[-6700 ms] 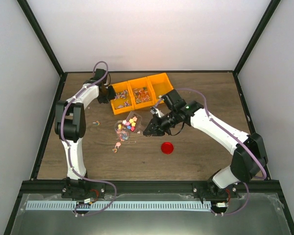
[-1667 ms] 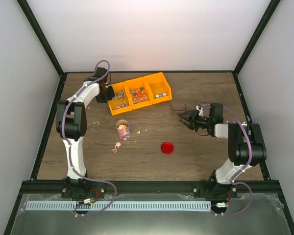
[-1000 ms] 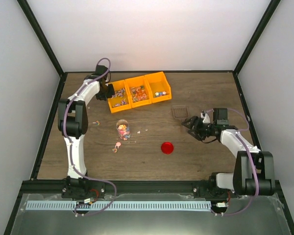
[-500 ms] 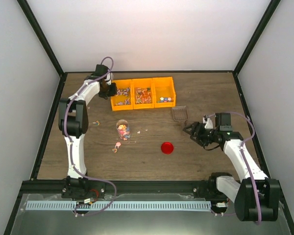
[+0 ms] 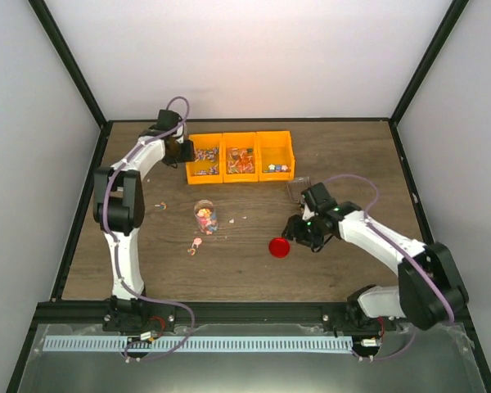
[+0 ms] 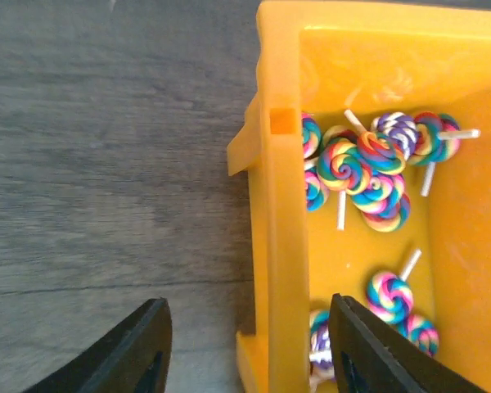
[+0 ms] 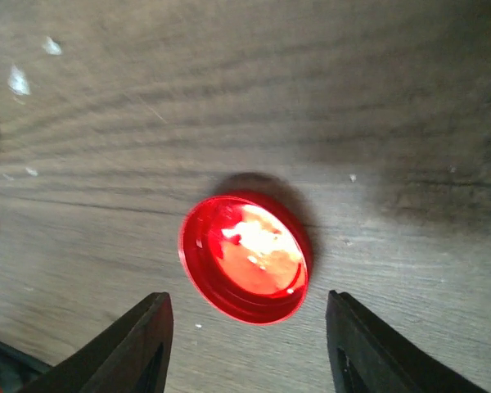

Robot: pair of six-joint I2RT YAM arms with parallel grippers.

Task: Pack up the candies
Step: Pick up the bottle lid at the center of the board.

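Observation:
The candies are tiny multicoloured pieces filling a small clear jar (image 5: 204,216); a few lie loose on the wood (image 5: 195,245). Swirled lollipops (image 6: 368,168) fill the left orange bin (image 6: 278,237). My left gripper (image 6: 247,348) is open and straddles that bin's left wall, one finger outside and one inside; the top view shows this gripper (image 5: 182,151) at the row's left end. My right gripper (image 7: 250,344) is open just above a round red lid (image 7: 245,258), which lies rim-up slightly ahead of the fingertips. From the top, that gripper (image 5: 294,236) sits beside the lid (image 5: 279,247).
Three joined orange bins (image 5: 222,157) of sweets stand at the back of the table. A small clear scoop (image 5: 297,190) lies behind my right arm. Small crumbs dot the wood right of the jar (image 5: 233,219). Black frame rails border the table.
My left gripper has opened off the bin wall after the bin row shifted right and straightened. My right arm has swung left from the table's right side to the red lid.

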